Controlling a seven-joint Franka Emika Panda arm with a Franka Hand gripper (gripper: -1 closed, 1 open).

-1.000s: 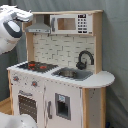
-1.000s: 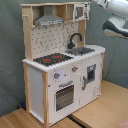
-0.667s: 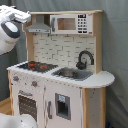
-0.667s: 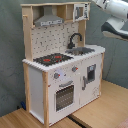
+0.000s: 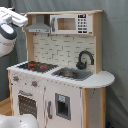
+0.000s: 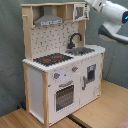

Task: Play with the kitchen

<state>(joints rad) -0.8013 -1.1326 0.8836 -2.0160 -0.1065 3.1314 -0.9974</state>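
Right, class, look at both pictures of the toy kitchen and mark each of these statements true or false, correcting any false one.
1. The black tap stands behind the sink. True.
2. The hob has blue rings. False: its rings are red on black.
3. The grey hood hangs above the hob. True.
4. The robot arm is pressing on the hob. False: it is up beside the top of the kitchen, well clear of the hob.
5. The oven door has a window and sits below the hob. True.
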